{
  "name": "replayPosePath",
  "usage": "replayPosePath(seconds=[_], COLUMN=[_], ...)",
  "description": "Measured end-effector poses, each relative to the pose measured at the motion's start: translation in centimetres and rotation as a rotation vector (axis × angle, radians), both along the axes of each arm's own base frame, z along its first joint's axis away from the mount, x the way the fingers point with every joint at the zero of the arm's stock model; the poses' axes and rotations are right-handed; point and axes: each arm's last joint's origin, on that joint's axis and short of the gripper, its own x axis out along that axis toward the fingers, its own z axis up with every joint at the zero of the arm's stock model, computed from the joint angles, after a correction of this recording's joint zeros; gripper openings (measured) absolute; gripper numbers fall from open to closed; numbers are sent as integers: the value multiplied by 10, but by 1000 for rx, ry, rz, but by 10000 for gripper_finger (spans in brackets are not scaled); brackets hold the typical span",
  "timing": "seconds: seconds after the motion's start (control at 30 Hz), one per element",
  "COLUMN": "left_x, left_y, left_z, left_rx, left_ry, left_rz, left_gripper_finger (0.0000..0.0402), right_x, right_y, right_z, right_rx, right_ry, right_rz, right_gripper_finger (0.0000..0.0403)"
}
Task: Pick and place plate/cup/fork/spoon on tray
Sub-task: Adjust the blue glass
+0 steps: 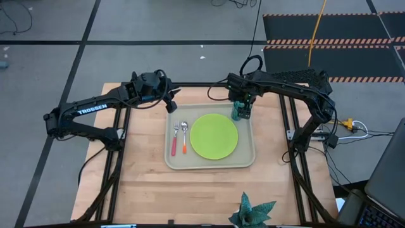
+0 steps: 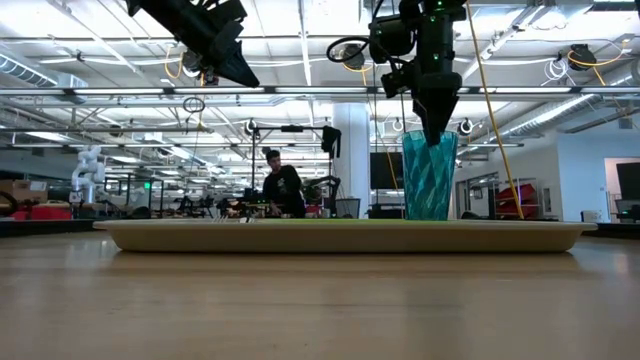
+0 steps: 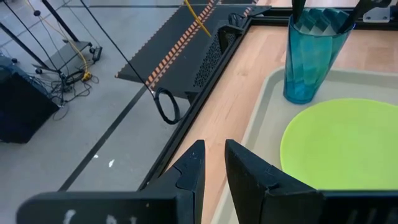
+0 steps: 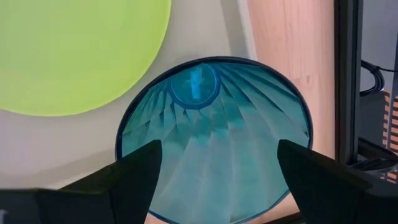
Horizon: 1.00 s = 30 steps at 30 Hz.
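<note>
One beige tray (image 1: pixel 209 163) holds one lime-green plate (image 1: pixel 214 136), one teal cup (image 1: pixel 240 111), one red-handled fork (image 1: pixel 174 140) and one orange-handled spoon (image 1: pixel 185 137). There are two robot arms with two grippers: the right gripper (image 1: pixel 241 104) directly above the cup, and the left gripper (image 1: pixel 171 105) beyond the tray's edge, near the fork and spoon. One spiky teal leafy object (image 1: pixel 253 212) lies well apart from both grippers. One person (image 2: pixel 282 187) shows in the room behind.

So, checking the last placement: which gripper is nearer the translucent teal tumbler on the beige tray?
Right. The right gripper sits directly above the teal tumbler, fingers open astride its rim; the left gripper hangs beyond the beige tray's far-left corner.
</note>
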Motion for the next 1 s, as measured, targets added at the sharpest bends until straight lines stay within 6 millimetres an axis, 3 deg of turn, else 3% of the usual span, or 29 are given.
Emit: replayPosePath(seconds=[0.37,1.0], left_x=[0,0], left_y=[0,0], left_z=[0,0], left_rx=[6,7], left_ry=[4,3], left_rz=[-3,-3], left_gripper_finger=[67,67], right_x=[1,-4], right_y=[-1,4], right_z=[13,16], right_rx=[-11,-43], right_ry=[-20,33], right_rz=[14,-1], right_gripper_finger=[316,315])
